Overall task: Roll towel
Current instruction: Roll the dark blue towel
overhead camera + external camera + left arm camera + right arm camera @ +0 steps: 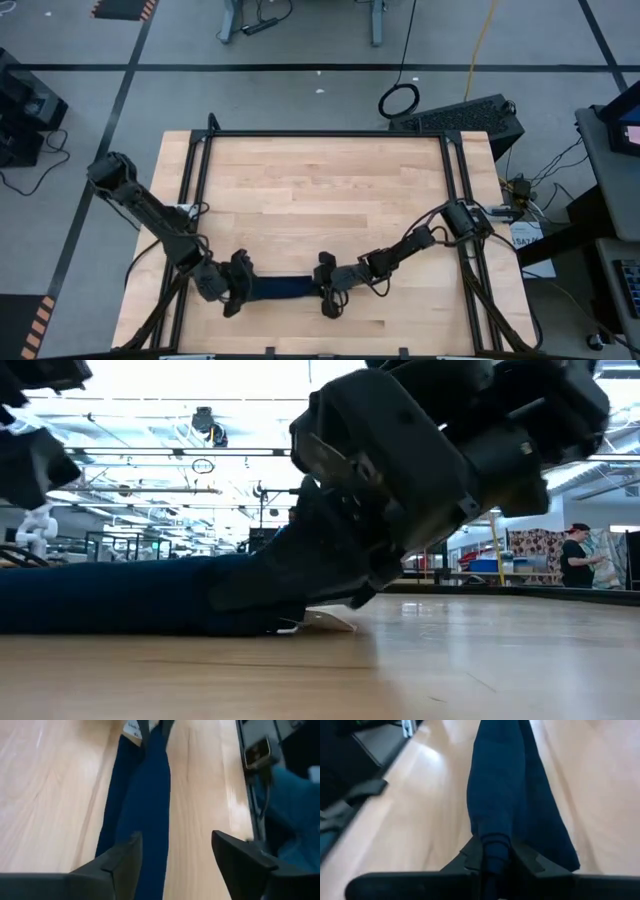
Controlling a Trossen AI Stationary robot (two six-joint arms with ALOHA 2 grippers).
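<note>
From above, we see the towel (pixel 283 288) lying as a narrow dark blue strip on the wooden table (pixel 320 190), near the front edge at about 6 o'clock from the table's centre. The left gripper (pixel 237 285) sits at the strip's 9 o'clock end and the right gripper (pixel 328 288) at its 3 o'clock end.

At table height, we see the towel (pixel 120 595) stretched flat along the boards, with a small white tag (pixel 322 622) poking out under a gripper that presses down on that end. A person (pixel 577 556) stands far back at 3 o'clock.

Past the left wrist, we see the left gripper (pixel 177 852) with its fingers (pixel 125 860) spread apart; the towel (pixel 147 805) runs between them, not clamped.

Past the right wrist, we see the right gripper (pixel 495 855) clenched on a bunched fold of the towel (pixel 505 785), which stretches away from it.
</note>
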